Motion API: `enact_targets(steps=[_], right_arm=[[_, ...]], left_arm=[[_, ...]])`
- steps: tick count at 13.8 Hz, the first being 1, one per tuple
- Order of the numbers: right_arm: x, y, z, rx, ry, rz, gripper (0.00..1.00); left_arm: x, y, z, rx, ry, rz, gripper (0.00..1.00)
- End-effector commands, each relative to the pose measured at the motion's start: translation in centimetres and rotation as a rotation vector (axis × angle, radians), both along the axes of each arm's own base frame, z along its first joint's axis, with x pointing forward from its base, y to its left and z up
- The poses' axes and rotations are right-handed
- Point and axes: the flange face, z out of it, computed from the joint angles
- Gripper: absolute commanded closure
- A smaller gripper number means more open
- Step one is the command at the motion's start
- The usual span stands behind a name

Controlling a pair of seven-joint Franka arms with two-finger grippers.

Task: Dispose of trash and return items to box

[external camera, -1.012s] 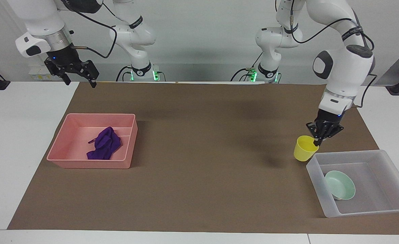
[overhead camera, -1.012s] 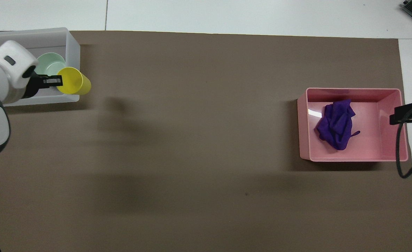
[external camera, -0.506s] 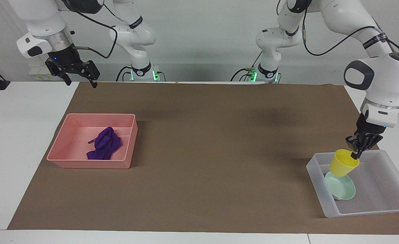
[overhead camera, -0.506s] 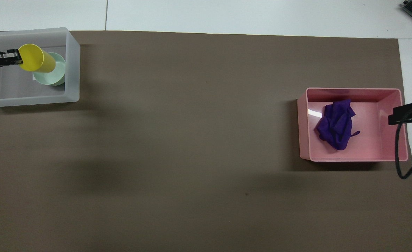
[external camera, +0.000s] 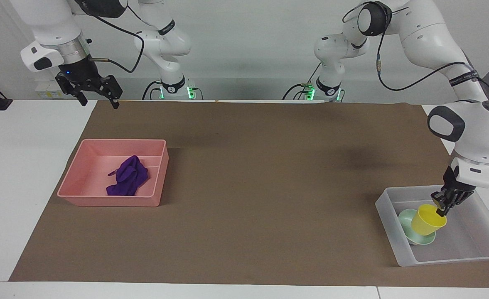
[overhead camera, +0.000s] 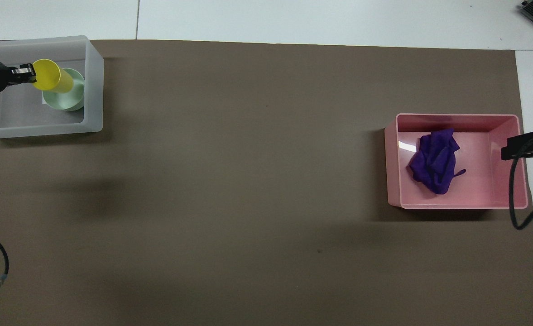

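The left gripper (external camera: 443, 207) is down inside the translucent box (external camera: 387, 213) at the left arm's end of the worktop (external camera: 244, 195), its fingers (external camera: 439, 211) pinching the rim of the yellow cup (external camera: 428, 219). The cup hangs tilted from the fingers, its base leaning toward the box wall that faces the middle of the worktop, and it sits over the mint-green bowl (external camera: 408, 219); whether cup and bowl touch cannot be told. In the overhead view the cup (overhead camera: 52, 77) overlaps the bowl (overhead camera: 69, 96), which lies on the box floor just beside that same wall (overhead camera: 93, 86). On the side of the fingers away from the bowl, the box floor is bare up to the outer wall, leaving open room there.

The right gripper (external camera: 96, 89) waits in the air over the worktop edge near the right arm's base, its fingers spread apart and holding nothing. Below and well apart from those fingers stands the pink bin (external camera: 76, 180), with the purple cloth wad (external camera: 129, 176) lying in it, near the middle of its floor and clear of all four walls. In the overhead view the wad (overhead camera: 434, 164) shows its thin string loop trailing toward the right arm's end of the bin (overhead camera: 513, 199).

Between the two bins the brown mat (overhead camera: 257, 181) lies open
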Motion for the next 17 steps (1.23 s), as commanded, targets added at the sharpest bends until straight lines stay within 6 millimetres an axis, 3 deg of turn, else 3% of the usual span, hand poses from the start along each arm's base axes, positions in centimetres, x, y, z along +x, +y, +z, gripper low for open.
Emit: enact_targets(steps=[1,3,4,6,10,12,14,17], right_arm=[[-0.3,0.1,-0.4,-0.001,-0.011,0.025,0.00],[-0.4,0.1,-0.3,-0.001,-0.012,0.025,0.00],[-0.4,0.0,-0.3,-0.001,-0.012,0.022,0.00],[-0.4,0.1,-0.4,0.000,-0.009,0.022,0.00],[-0.5,0.0,-0.1,0.006,-0.001,0.020,0.00],[-0.7,0.2,-0.2,0.019,0.021,0.019,0.00],[-0.7,0.5,-0.3,0.040,0.019,-0.037,0.00],[-0.8,0.7,-0.5,0.041,0.018,-0.080,0.00]], left_arm=[[0.3,-0.5,-1.2,-0.001,-0.028,-0.042,1.00],[-0.4,-0.6,-2.4,0.013,-0.015,-0.079,1.00],[-0.4,-0.3,-2.0,0.021,-0.001,-0.105,0.95],[-0.4,-0.7,-1.6,0.032,0.030,-0.148,0.02],[-2.2,-1.5,3.4,0.058,0.059,-0.268,0.00],[-3.8,-3.3,6.3,0.063,0.096,-0.349,0.00],[-5.8,-7.4,8.7,0.055,0.137,-0.408,0.00],[-11.1,-11.8,11.7,0.084,0.153,-0.420,0.00]])
